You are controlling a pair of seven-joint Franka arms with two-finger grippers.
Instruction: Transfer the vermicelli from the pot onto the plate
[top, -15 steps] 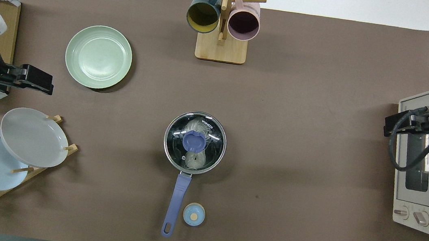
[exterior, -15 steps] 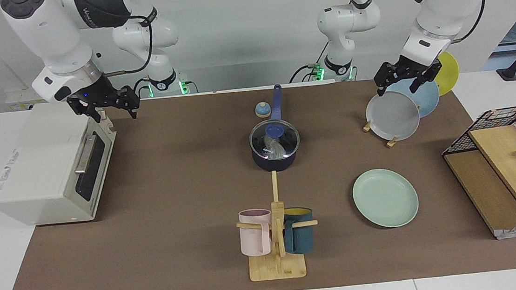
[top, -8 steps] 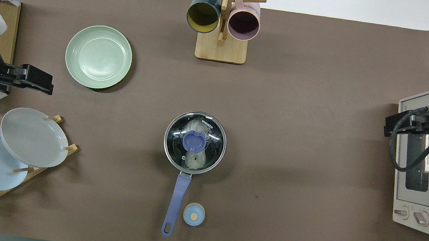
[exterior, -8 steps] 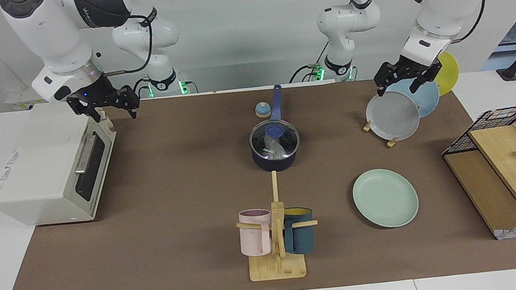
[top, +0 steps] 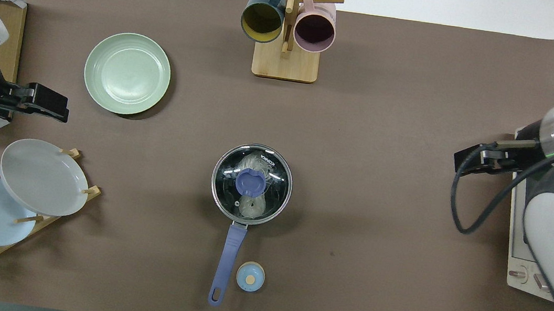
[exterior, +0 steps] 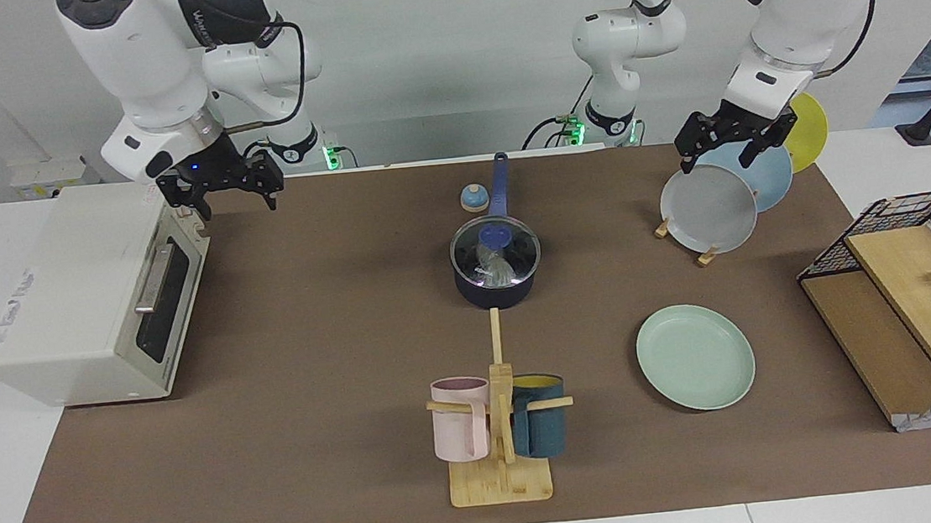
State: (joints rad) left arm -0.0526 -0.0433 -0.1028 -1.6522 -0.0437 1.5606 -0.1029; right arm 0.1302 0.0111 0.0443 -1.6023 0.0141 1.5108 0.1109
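Sitting lidded mid-tabletop, the pot (exterior: 495, 280) holds vermicelli (exterior: 496, 268); the plate (exterior: 695, 357) lies bare. Right gripper (exterior: 230, 199) beside the toaster oven (exterior: 89, 290), left gripper (exterior: 720, 153) over the grey plate (exterior: 708, 209), jaws apart.

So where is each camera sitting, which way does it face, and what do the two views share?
Facing view: high across the table, looking at both robots; arms show in part, cut off at the top, right pincer by the toaster oven, left pincer over the plate rack.
Overhead view: above the robots' end, looking steeply down; only forearms and pincers show.
Shared: the lidded pot holding vermicelli, the mint plate, the mug tree.
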